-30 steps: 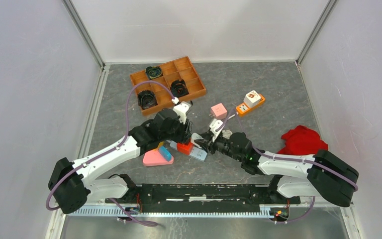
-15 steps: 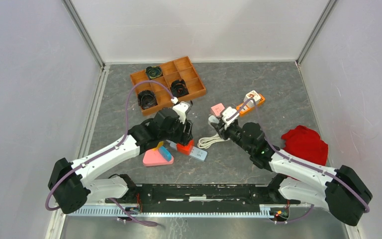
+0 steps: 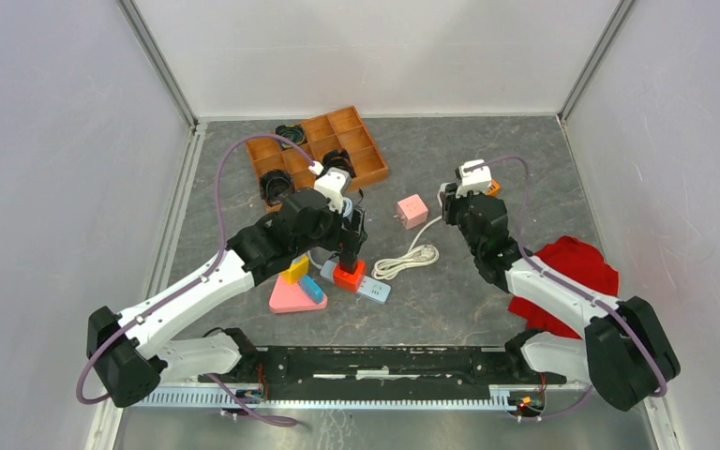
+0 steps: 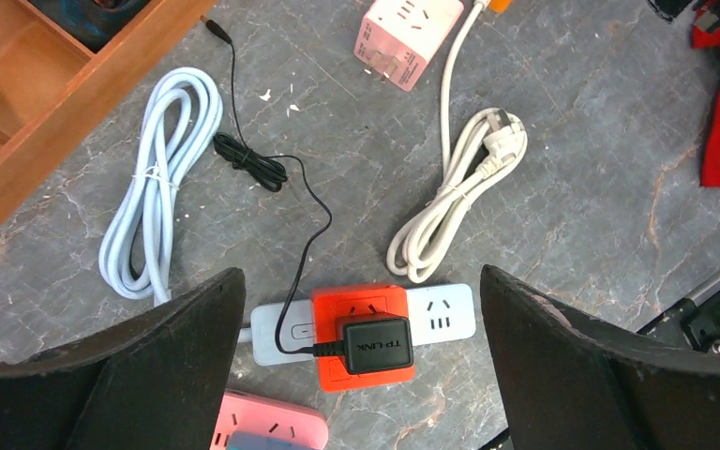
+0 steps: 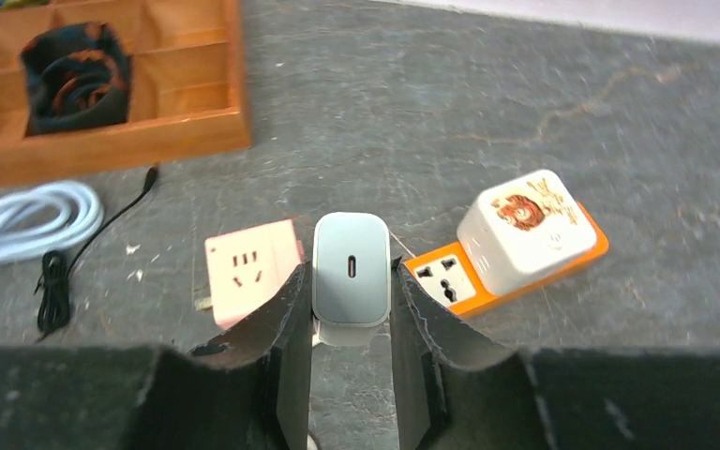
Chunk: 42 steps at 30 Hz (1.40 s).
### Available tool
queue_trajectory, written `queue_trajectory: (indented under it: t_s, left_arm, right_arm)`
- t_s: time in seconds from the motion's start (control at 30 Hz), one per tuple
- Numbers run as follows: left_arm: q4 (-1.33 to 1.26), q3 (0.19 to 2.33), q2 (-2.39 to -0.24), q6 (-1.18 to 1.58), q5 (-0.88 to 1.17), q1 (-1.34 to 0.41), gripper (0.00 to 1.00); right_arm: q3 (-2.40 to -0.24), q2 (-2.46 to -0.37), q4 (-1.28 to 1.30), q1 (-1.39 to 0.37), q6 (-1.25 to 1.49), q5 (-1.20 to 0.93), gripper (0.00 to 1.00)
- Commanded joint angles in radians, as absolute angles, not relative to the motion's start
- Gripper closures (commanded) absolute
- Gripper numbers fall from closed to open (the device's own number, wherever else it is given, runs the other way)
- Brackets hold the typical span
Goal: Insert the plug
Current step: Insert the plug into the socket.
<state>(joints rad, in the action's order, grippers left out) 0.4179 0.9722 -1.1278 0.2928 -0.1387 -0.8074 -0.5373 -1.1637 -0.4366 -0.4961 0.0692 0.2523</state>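
Observation:
A black plug sits seated in an orange adapter on a pale grey power strip, its thin black cable trailing away. My left gripper hangs open just above it, with its fingers wide on either side and touching nothing. From above, the left gripper stands over the orange adapter. My right gripper is shut on a white and grey charger plug, held in the air between a pink cube socket and an orange socket strip. Seen from the top, the right gripper is at the back right.
A white cube adapter is plugged into the orange strip. A coiled white cord lies mid-table and a pale blue cable lies by the wooden tray. A red cloth lies right. A pink strip lies front left.
My left gripper has opened, let go of the black plug and risen. My right arm has carried the charger plug back and to the right, toward the orange strip.

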Motion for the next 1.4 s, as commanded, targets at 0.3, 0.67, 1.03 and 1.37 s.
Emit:
queue_trajectory:
  t_s: [0.3,0.67,1.03,1.37]
  left_arm:
    - [0.39,0.947,-1.024,0.265,-0.213,-0.81,0.0]
    - [0.391,0.855,-0.879,0.21,-0.365,-0.81,0.0]
    - [0.383,0.827,-0.872,0.189,-0.378,-0.81,0.0]
    - [0.378,0.824,-0.87,0.189,-0.381,-0.81,0.0]
  right_arm:
    - [-0.744,-1.368,-0.285,-0.494,0.528,0.757,1.0]
    - [-0.906,-1.582,-0.13,-0.514,0.723,1.003,1.0]
    - [-0.966,-1.709,-0.091,-0.548,0.79,1.105,1.0]
    - [-1.004,-1.784,-0.077,-0.548,0.815,1.159,1.0]
